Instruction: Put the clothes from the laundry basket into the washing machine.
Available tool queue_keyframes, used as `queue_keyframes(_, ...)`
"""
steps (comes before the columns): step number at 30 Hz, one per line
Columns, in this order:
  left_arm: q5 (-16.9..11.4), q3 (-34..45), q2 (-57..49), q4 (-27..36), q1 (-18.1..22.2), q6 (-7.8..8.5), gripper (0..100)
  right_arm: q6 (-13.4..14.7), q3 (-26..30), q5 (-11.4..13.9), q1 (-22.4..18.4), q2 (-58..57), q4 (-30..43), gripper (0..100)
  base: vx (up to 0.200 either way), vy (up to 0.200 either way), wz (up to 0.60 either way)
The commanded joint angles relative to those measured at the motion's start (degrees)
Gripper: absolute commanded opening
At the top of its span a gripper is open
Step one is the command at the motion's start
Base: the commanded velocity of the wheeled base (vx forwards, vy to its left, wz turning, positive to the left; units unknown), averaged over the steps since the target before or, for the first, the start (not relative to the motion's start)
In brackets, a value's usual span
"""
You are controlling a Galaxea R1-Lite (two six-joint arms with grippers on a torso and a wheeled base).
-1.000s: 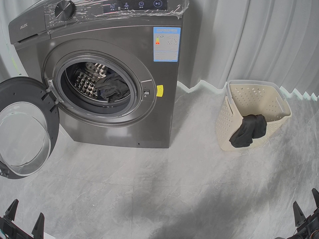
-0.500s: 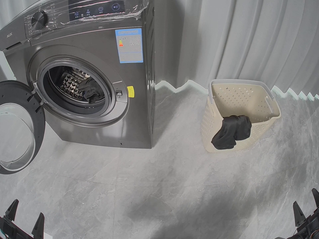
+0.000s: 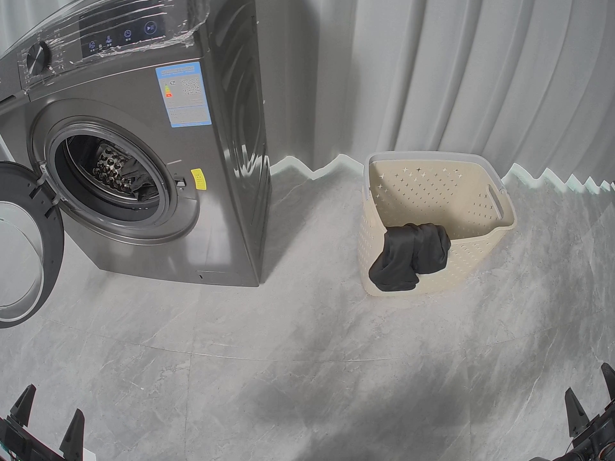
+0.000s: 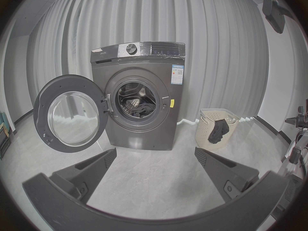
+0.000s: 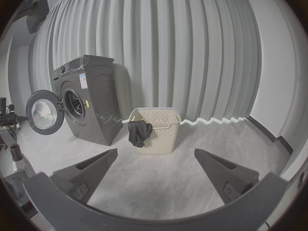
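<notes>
Over the near rim of the cream, perforated plastic laundry basket hung a black, crumpled garment, part inside and part trailing down the outer wall. That loose fold looked like the easiest place to pinch it. The basket stood on the pale grey marbled floor, apart from the dark grey front-loading washing machine on its left. The machine's round glass-paned door was swung wide, leaving the drum free to load, and another dark piece of clothing lay inside. Both the left gripper and the right gripper sat low and well away from the basket, fingers spread and holding nothing. The robot likely had to close in first.
</notes>
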Motion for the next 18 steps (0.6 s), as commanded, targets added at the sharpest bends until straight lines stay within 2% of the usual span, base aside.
queue_keyframes(1,0.05,0.66,-0.79,0.00,0.01,-0.06,100,-0.04,0.66,0.02,0.00,0.00,0.04,100,0.000,0.000,0.00)
queue_keyframes(5,0.05,0.66,-0.79,-0.18,0.01,-0.23,100,-0.04,0.66,0.02,0.00,0.00,-0.05,100,0.000,0.000,0.00)
queue_keyframes(8,0.05,0.66,-0.79,-0.35,0.01,-0.41,100,-0.04,0.66,0.02,0.00,0.00,-0.05,100,0.200,0.200,0.00)
queue_keyframes(17,0.05,0.75,-0.79,-0.35,0.01,-0.58,100,-0.04,0.66,0.02,0.00,0.00,-0.05,100,0.200,0.000,0.00)
queue_keyframes(18,0.13,0.75,-0.79,-0.35,0.01,-0.67,100,-0.04,0.66,0.02,0.00,0.00,-0.05,100,0.000,0.000,0.00)
